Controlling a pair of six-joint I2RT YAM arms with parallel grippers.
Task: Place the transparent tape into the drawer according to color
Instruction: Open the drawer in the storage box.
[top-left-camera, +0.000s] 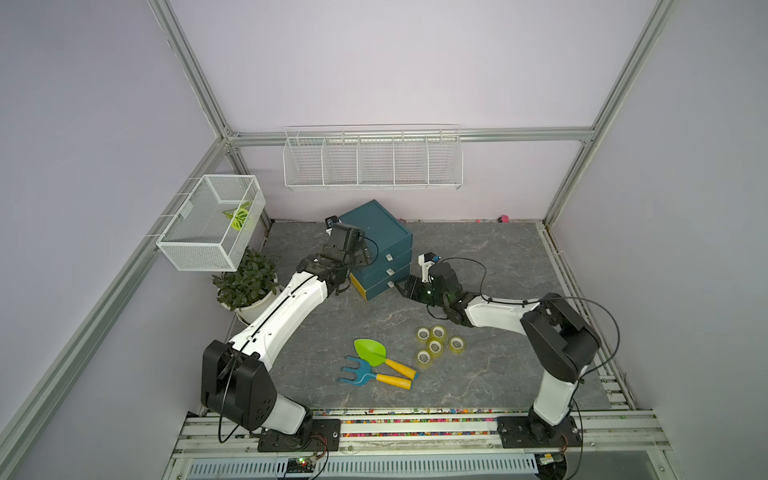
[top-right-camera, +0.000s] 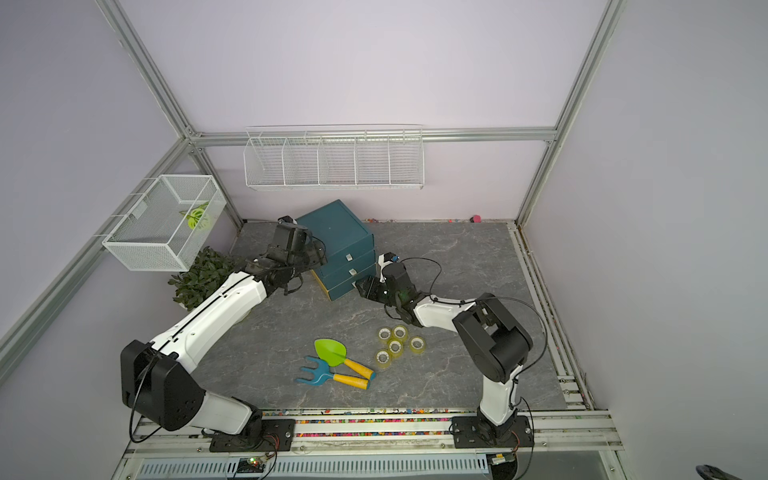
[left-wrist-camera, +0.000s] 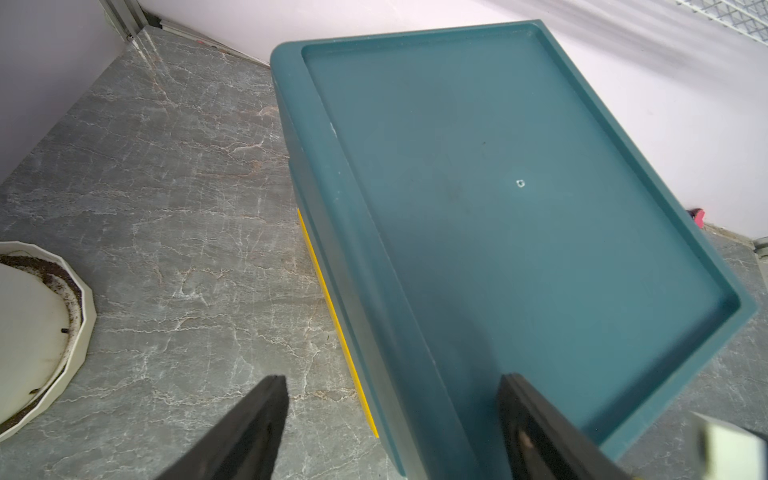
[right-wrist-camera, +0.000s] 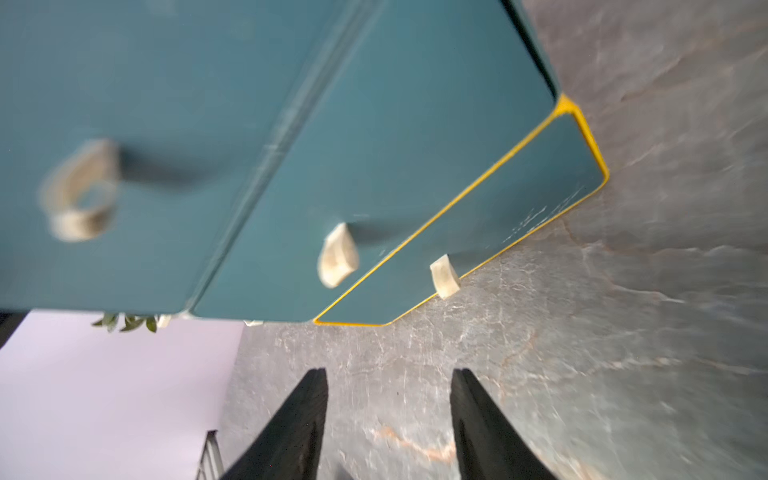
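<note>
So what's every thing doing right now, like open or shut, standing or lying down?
Drawers, all three look shut.
Left gripper, open and empty, over an edge of the cabinet.
Right gripper, open and empty, facing the drawers.
Tape rolls, five lying flat, bunched together on the table.
Shovel, lying flat.
Rake, lying flat beside the shovel.
Plant, standing upright.
</note>
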